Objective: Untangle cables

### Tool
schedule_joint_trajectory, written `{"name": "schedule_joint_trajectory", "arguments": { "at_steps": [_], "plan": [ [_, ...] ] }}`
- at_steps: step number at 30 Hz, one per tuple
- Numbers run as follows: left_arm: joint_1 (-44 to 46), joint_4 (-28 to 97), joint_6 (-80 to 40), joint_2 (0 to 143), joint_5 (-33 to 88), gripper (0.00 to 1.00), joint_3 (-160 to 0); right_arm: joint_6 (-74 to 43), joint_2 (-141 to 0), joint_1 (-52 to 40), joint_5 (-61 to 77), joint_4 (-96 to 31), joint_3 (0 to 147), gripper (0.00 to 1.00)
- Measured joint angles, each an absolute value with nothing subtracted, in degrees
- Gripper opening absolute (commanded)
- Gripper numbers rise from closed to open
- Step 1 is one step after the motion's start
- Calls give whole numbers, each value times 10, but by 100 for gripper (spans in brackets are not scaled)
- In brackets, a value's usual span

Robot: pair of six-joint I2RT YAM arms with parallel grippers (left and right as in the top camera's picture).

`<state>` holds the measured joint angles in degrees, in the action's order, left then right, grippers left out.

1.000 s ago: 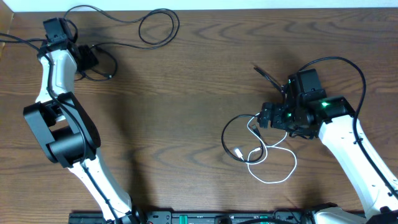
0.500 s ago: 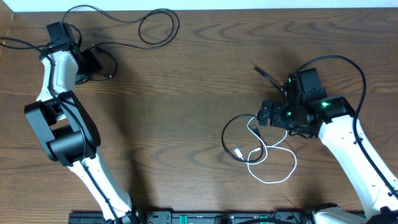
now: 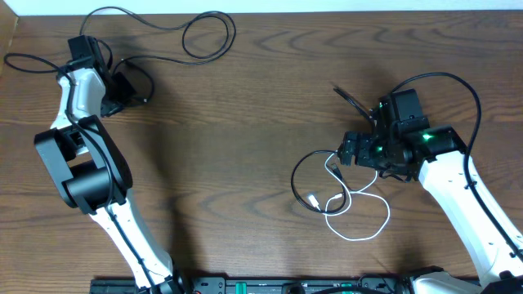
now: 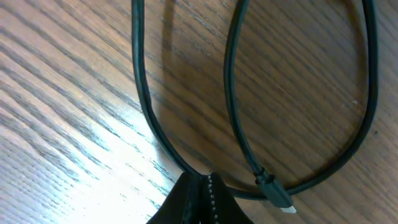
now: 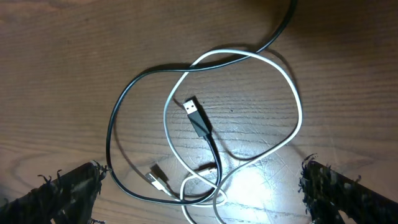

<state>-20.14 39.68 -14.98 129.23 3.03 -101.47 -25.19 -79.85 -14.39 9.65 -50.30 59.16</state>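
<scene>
Looks like a robot lab or test bench: left arm (image 3: 82,171) and right arm (image 3: 458,175) stand at a wood table (image 3: 245,122) w/ loose cables (image 5: 199,120) on it, and a black equip. bar (image 3: 286,287) w/ green lights (image 3: 237,287) runs along the front edge.

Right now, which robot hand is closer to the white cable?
Right. The right gripper hangs open just over the white cable. The left gripper is far across the table, shut on a black cable.
</scene>
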Motion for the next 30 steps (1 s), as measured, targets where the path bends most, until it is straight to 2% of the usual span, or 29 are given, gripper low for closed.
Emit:
{"name": "schedule_joint_trajectory", "arguments": {
  "at_steps": [15, 23, 30],
  "plan": [
    [-201, 382, -178, 1298, 28, 8, -980, -252, -799, -144, 96, -500, 592, 99],
    [-201, 322, -178, 1315, 37, 7, -991, -252, -799, -144, 96, -499, 592, 99],
    [-202, 217, -178, 1350, 83, 7, -1011, -252, -799, -144, 96, -502, 592, 99]
  ]
}}
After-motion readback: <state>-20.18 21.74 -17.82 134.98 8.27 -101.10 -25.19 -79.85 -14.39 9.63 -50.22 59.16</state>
